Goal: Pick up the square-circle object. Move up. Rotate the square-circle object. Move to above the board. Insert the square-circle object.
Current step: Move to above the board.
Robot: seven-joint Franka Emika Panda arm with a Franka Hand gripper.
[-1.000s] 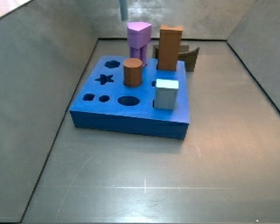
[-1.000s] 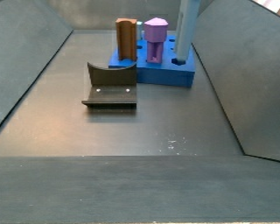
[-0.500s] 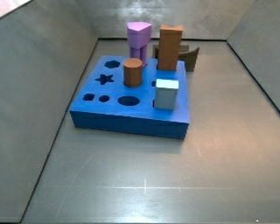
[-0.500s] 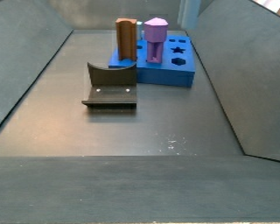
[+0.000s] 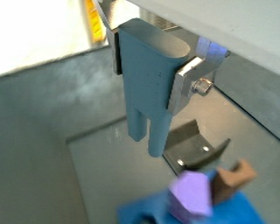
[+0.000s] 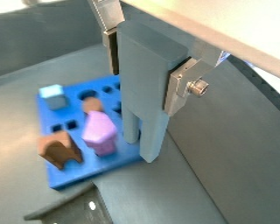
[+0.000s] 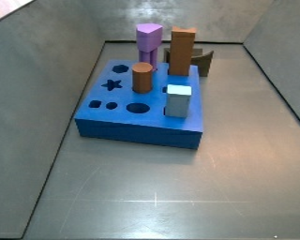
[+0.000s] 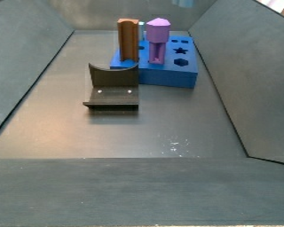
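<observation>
My gripper (image 5: 152, 70) is shut on the square-circle object (image 5: 143, 96), a tall grey-blue peg that hangs down between the silver fingers (image 5: 188, 77). Both wrist views show this; in a wrist view the gripper (image 6: 146, 70) holds the peg (image 6: 143, 105) high over the floor, beside the board (image 6: 119, 162). The bright-blue board (image 7: 127, 127) lies on the floor, seen in both side views (image 8: 169, 78). Neither side view shows the gripper, but the lower tip of the held peg shows at the top edge of the second one.
On the board stand a purple peg (image 7: 147, 42), a tall brown peg (image 7: 183, 52), a short round brown peg (image 7: 142, 77) and a pale block (image 7: 178, 100). The fixture (image 8: 111, 86) stands next to the board. Grey walls enclose the floor.
The grey-blue peg at the top edge of a side view has risen almost out of that frame. Nothing on the board has moved.
</observation>
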